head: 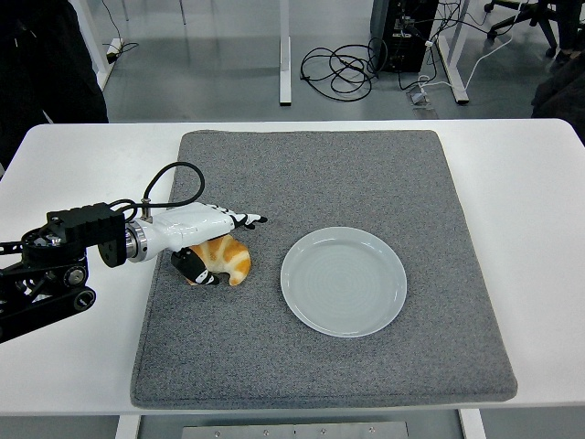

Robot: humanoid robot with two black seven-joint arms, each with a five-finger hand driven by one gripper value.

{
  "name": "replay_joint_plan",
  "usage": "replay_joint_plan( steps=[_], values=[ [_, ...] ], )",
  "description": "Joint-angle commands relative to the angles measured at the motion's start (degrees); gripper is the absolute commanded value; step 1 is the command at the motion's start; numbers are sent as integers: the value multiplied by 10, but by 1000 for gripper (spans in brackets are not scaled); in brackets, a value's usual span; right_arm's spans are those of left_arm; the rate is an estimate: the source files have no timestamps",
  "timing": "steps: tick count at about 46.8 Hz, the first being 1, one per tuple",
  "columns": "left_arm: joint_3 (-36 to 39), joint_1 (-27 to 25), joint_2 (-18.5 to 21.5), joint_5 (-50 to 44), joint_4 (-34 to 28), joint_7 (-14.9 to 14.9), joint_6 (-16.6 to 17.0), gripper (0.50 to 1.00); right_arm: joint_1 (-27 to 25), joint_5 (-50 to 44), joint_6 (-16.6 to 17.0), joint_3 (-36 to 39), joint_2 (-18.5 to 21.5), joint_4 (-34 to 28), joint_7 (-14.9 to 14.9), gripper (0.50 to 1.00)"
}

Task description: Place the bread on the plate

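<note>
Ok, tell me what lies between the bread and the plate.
Nothing but bare grey mat: the head view shows no object between the bread, under the left hand, and the plate.

Golden croissant point(227, 258) beside grey plate point(344, 280)

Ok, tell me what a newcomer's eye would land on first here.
The golden-brown croissant-shaped bread stands out on the left part of the grey felt mat, with the robot's white left hand curled around it. To its right lies the empty round pale-grey plate, near the mat's middle. Black cables coil on the floor beyond the table.
</note>
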Motion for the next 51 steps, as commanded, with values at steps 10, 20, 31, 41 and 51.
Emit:
replay_joint_plan(
  steps=[10, 20, 31, 41, 51],
  values=[
    [0, 0, -1, 0, 3, 0, 4, 762, 0, 0, 0, 0, 0, 0, 0, 1000],
    [-1, -7, 0, -1, 3, -1, 4, 500, 0, 0, 0, 0, 0, 0, 0, 1000],
    [-3, -30, 4, -8, 3, -6, 2, 500, 0, 0, 0, 0, 0, 0, 0, 1000],
    [-10, -102, 12, -18, 2, -8, -3, 500, 0, 0, 0, 0, 0, 0, 0, 1000],
    [-5, -169, 12, -60, 3, -6, -13, 500, 0, 0, 0, 0, 0, 0, 0, 1000]
  ],
)
